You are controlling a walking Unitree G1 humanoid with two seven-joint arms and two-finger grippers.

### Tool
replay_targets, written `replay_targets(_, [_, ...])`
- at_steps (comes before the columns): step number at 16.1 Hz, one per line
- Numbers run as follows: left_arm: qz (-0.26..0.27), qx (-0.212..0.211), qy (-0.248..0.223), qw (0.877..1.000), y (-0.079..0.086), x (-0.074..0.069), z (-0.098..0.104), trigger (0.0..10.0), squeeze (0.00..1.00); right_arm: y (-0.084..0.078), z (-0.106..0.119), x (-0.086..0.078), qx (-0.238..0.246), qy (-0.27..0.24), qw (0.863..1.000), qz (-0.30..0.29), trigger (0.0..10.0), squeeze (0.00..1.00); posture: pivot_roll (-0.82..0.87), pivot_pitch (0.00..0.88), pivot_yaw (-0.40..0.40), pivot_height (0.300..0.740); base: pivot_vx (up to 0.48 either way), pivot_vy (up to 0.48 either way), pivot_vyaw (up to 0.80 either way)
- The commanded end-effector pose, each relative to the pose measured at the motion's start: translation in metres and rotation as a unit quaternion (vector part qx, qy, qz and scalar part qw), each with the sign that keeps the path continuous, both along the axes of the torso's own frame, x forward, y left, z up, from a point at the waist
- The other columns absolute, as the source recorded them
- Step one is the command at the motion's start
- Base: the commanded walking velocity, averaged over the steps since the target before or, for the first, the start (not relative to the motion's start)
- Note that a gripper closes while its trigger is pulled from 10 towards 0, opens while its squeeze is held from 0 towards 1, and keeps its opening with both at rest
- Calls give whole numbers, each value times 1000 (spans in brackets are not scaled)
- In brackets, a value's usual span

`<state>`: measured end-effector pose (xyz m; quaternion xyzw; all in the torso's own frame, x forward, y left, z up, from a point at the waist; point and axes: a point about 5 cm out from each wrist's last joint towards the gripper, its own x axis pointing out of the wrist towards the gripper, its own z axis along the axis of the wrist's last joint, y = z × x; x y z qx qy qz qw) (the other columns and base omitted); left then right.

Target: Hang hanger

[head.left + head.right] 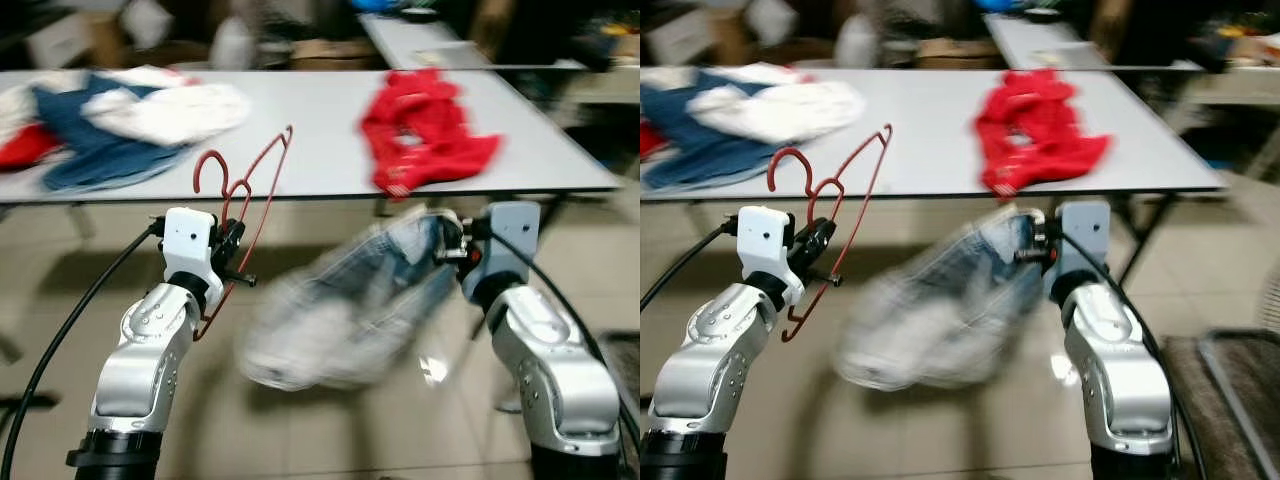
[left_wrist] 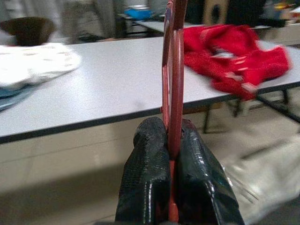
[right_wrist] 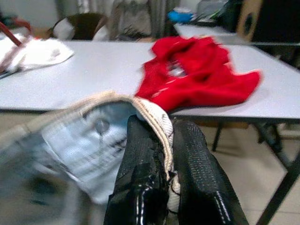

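Over the floor, short of the bench's (image 1: 300, 150) near edge, both arms are raised. On the bench's left end lies a heap of blue and white clothes (image 1: 120, 120). Next, the left tool (image 1: 236, 262) is clamped on the red hanger (image 1: 245, 200); the left wrist view shows its two fingers (image 2: 145, 183) pressed together on the thin red frame. The hanger stands nearly upright, its hook toward the bench, off every surface. Between the arms hangs a pale denim garment (image 1: 340, 310), blurred by motion and clear of the floor. The right tool (image 1: 452, 245) is clamped on that garment's cream-lined edge, as the right wrist view shows. Farther right, near the bench's right end, lies a red garment (image 1: 425, 130).

The step in hand looks like carrying hanger and garment together, the garment not yet on the hanger. To do it well, the left tool should keep the hanger steady while the right tool holds the edge taut, so the loose cloth does not swing or drag.
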<state>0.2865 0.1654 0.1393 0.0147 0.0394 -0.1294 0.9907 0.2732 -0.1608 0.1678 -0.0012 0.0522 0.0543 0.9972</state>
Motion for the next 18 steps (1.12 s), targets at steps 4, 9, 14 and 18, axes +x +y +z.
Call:
replay_targets(4, [-4,-3,-18,1000,-5,2,12,10000,0,-14,33,4,29,-67,997,-36,10000,0,-77,0,-10,740,318,0,-600])
replay_targets(9, [14,-6,-34,999,-5,6,21,10000,0,-14,50,5,53,-105,993,-28,10000,0,-84,0,-12,740,333,0,0])
replay_targets(14, [28,-14,-38,999,-2,8,24,10000,0,-19,57,7,59,-123,990,-41,10000,0,-79,0,-15,740,341,0,0])
replay_targets(18, [34,-16,-33,999,-2,8,22,10000,0,-25,53,7,56,-114,990,-58,10000,0,-78,0,-20,740,347,0,0])
